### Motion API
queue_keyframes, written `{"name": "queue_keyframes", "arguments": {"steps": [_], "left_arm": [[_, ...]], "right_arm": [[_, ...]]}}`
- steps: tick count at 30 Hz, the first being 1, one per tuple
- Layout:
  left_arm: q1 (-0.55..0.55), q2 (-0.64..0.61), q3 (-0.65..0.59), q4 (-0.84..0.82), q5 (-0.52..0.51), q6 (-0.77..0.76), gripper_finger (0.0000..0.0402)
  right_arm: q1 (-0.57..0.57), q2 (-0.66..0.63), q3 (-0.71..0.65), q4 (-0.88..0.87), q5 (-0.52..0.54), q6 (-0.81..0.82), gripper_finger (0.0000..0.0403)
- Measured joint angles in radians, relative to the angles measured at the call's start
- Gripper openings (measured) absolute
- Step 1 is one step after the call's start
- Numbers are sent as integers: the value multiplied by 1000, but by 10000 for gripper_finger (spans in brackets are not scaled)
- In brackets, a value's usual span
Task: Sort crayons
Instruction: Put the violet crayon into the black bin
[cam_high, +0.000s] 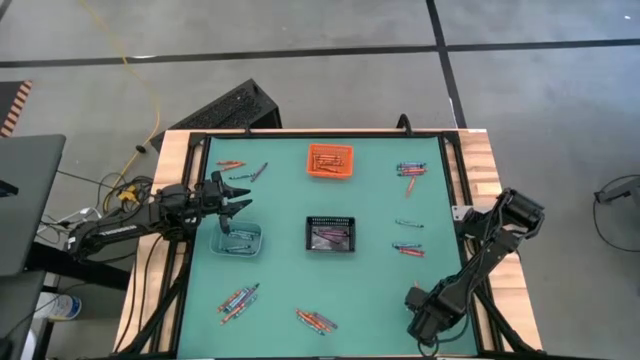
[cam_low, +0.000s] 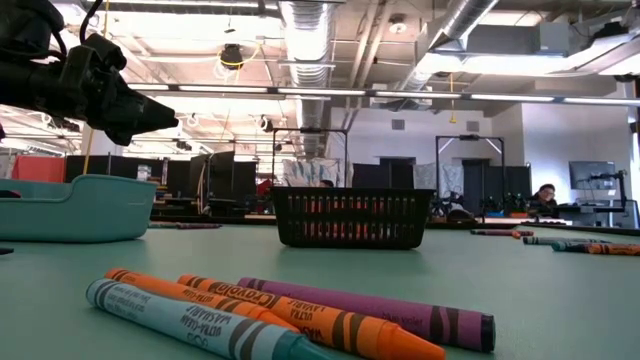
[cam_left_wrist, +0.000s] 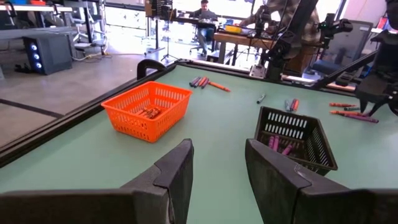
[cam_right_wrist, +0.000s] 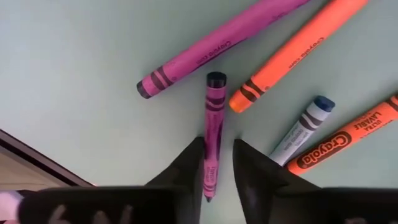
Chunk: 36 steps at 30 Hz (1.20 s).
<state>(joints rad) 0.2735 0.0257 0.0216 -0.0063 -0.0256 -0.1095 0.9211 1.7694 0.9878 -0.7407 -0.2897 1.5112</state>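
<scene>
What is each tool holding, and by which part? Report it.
Left tool: nothing, open in the air. Right tool: nothing gripped yet; its open jaws straddle one end of a purple crayon, with a gap showing on one side.

The green table carries an orange basket, a black basket and a teal bin just below the left gripper. Crayons lie scattered in small clusters, one purple crayon between the right gripper's fingers.

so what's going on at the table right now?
Crayon sorting. The right gripper is low at the table's near right corner, fingers straddling a purple crayon lying among orange ones. The left gripper hangs open above the teal bin. The orange basket and black basket already hold crayons.
</scene>
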Motion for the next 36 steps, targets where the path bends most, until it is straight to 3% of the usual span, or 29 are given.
{"name": "queue_keyframes", "arguments": {"steps": [8, 17, 20, 25, 29, 36], "left_arm": [[0, 0, 0, 0, 0, 0, 135], [0, 0, 0, 0, 0, 0, 135], [0, 0, 0, 0, 0, 0, 135], [0, 0, 0, 0, 0, 0, 135], [0, 0, 0, 0, 0, 0, 135], [0, 0, 0, 0, 1, 0, 135]], "right_arm": [[-23, -18, -2, 8, -30, 0, 7], [-68, -141, 70, -117, 17, -1, 7], [-89, -184, 112, -155, 119, -66, 6], [-179, -226, 162, -121, 446, -352, 5], [-293, -226, 180, 43, 658, -673, 5], [-528, -194, 180, 325, 651, -1183, 5]]}}
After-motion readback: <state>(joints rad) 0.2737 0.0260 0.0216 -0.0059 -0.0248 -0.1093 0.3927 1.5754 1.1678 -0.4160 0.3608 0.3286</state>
